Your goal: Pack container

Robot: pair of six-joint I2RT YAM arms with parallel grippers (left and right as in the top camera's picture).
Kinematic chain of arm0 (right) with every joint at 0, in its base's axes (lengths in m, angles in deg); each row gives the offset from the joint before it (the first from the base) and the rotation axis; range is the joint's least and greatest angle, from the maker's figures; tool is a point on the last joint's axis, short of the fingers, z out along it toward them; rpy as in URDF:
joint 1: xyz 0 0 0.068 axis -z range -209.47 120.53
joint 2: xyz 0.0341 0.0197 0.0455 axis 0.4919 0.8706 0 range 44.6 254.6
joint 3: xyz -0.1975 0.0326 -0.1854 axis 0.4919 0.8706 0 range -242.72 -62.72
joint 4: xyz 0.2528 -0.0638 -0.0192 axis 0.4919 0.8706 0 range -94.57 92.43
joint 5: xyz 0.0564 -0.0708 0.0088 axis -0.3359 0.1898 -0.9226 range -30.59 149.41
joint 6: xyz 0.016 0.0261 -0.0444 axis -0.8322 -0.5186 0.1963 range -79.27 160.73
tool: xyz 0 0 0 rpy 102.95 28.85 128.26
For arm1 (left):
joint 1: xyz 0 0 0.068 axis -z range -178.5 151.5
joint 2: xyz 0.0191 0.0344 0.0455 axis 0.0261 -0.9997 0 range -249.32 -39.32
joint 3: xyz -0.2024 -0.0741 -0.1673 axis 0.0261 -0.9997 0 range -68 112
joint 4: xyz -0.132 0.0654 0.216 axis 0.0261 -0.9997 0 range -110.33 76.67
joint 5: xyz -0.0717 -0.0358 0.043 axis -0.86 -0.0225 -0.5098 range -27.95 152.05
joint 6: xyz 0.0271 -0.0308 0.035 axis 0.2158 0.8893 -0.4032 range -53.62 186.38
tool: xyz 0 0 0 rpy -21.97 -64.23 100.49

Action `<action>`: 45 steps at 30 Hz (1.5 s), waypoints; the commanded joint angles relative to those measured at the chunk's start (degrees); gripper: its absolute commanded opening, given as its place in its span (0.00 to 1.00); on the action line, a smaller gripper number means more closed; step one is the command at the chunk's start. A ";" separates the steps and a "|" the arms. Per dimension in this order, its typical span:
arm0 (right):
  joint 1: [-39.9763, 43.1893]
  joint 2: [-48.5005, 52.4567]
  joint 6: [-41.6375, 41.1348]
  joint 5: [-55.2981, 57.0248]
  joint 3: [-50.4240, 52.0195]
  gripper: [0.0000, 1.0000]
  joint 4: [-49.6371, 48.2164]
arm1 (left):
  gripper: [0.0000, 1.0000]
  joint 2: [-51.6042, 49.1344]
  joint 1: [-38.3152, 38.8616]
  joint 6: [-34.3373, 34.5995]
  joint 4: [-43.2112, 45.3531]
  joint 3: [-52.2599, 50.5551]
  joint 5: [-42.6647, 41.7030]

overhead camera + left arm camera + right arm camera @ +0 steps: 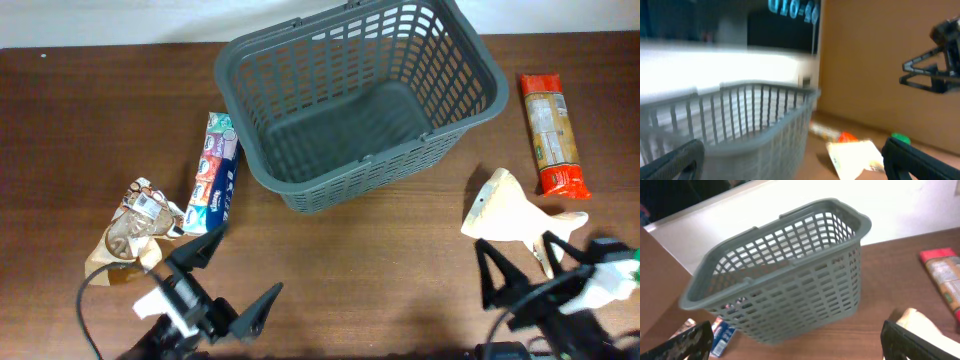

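The container (350, 180), a large dark grey slotted basket, stands empty at the back middle of the table; it also fills the right wrist view (805, 295). My left gripper (235, 275) hovers open at the front left, nothing between its fingers, facing the basket wall (755, 150). My right gripper (522, 262) is open at the front right, just in front of a cream packet (515, 210). A blue and white packet (213, 175) lies left of the basket, and a crumpled brown packet (135, 230) lies further left. A red pasta packet (552, 135) lies at the right.
The wooden table runs to a white wall behind the basket. In the blurred left wrist view the cream packet (855, 157) lies right of the basket and the right arm (935, 65) shows at upper right. Bare wood lies between the two grippers.
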 commanded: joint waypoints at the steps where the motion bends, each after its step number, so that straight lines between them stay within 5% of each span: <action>1: -0.52 4.50 2.12 -2.19 -9.84 0.99 2.78 | 0.99 -0.90 -0.35 2.82 6.54 1.86 -2.38; 7: -0.50 9.35 2.99 -0.52 -23.85 0.99 5.38 | 0.99 -11.69 -0.35 0.90 1.49 15.54 -6.40; 15: -0.52 25.70 5.27 3.98 -46.25 0.99 29.75 | 0.99 -36.54 -0.35 -11.78 -27.12 49.92 -8.57; 26: -0.52 35.10 6.43 4.81 -50.45 0.99 35.69 | 0.99 -48.00 -0.02 -9.75 -24.74 57.99 -21.66; 30: -0.52 38.51 7.67 4.74 -51.91 0.99 32.13 | 1.00 -46.99 2.69 -13.77 -36.04 60.26 -13.44; 36: -0.52 46.62 9.66 4.79 -56.24 0.99 31.69 | 1.00 -47.21 11.67 -21.16 -65.46 66.95 19.41; 45: -0.52 57.18 9.57 4.63 -60.83 0.99 31.17 | 1.00 -51.41 26.27 -14.45 -74.69 67.25 22.49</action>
